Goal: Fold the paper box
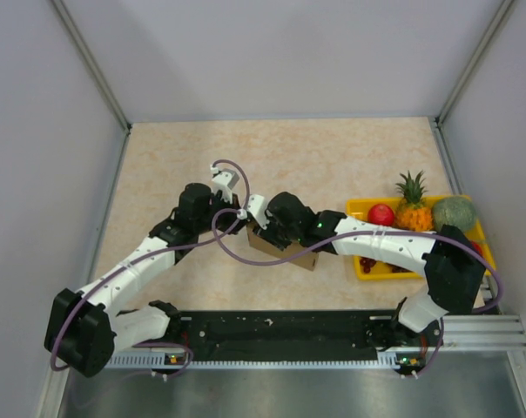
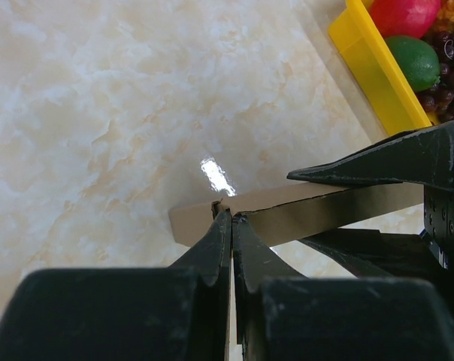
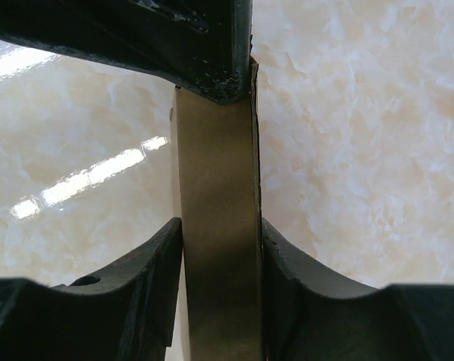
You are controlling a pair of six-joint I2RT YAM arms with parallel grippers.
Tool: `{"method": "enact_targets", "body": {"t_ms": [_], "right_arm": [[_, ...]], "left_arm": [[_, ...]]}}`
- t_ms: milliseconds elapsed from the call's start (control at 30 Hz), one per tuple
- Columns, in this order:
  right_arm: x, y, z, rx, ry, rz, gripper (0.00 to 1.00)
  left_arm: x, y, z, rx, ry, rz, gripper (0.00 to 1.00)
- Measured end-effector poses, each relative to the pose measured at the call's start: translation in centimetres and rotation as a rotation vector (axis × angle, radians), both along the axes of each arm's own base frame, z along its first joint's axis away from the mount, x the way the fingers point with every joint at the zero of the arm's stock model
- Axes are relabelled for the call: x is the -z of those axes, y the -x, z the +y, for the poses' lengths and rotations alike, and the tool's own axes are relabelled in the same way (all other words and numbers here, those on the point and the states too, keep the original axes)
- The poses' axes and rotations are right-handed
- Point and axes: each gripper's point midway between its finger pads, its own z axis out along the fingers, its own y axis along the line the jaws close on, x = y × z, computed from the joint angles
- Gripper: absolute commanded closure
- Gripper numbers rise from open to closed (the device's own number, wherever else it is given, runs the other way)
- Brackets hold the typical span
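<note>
The brown paper box (image 1: pixel 291 252) sits mid-table between both grippers, mostly covered by them in the top view. My left gripper (image 1: pixel 239 218) is at its left end, jaws shut on a thin cardboard flap at the box's corner (image 2: pixel 231 214). The box's brown edge (image 2: pixel 317 210) runs right from there. My right gripper (image 1: pixel 267 228) reaches in from the right, and its fingers (image 3: pixel 152 263) clamp the two sides of the narrow box (image 3: pixel 216 226). The left gripper's dark fingers show at the top of the right wrist view (image 3: pixel 204 53).
A yellow fruit tray (image 1: pixel 359 210) stands at the right edge with a red apple (image 1: pixel 381 214), a pineapple (image 1: pixel 412 205), a green melon (image 1: pixel 455 212) and dark grapes. Its corner shows in the left wrist view (image 2: pixel 370 68). Marble tabletop lies behind and left.
</note>
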Motion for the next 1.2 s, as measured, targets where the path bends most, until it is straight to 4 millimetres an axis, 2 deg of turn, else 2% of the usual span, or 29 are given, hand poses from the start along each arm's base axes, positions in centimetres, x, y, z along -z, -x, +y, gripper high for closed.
{"method": "enact_targets", "body": {"t_ms": [333,800,1067,1200], "right_arm": [[0.0,0.0,0.0,0.003,-0.001,0.003,0.66],[0.0,-0.2,0.3,0.005,-0.01,-0.002,0.7],[0.0,-0.2,0.5,-0.014,-0.017,-0.006,0.7],[0.0,-0.2,0.6,-0.029,-0.016,-0.007,0.71]], "left_arm": [[0.1,0.1,0.1,-0.027,0.039,-0.019,1.0],[0.5,0.1,0.7,-0.099,0.11,-0.186,1.0],[0.5,0.0,1.1,-0.151,0.1,-0.162,1.0],[0.5,0.1,1.4,-0.196,0.121,-0.141,0.96]]}}
